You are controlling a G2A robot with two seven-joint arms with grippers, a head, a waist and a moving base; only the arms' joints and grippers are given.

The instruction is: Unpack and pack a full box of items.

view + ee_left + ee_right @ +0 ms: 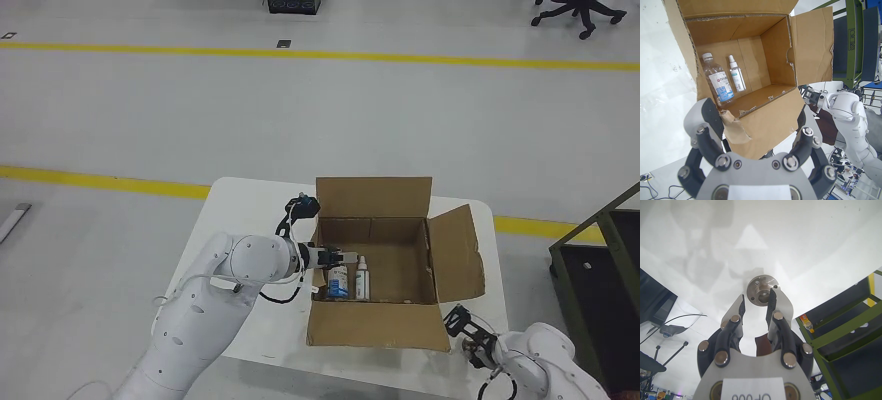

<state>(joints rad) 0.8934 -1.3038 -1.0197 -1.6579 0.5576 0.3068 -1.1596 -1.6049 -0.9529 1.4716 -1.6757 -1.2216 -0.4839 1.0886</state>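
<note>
My left gripper [756, 111] gapes wide at the box [772, 62] wall, right gripper [757, 298] part-open, empty; reaching 2 bottles [719, 81] may snag cardboard.

1. Lower right of the top view: right gripper [458, 322] in sight, its arm cut off by the frame edge.
2. Centre of the top view: front wall of box [375, 325] hides the near strip of the box floor.
3. Left wrist view: a box flap is partly covered by one finger [808, 123] of left gripper [757, 109].
4. Right wrist view: orange bottle [806, 323] on green rack [838, 336], too small to tell its contents.
</note>
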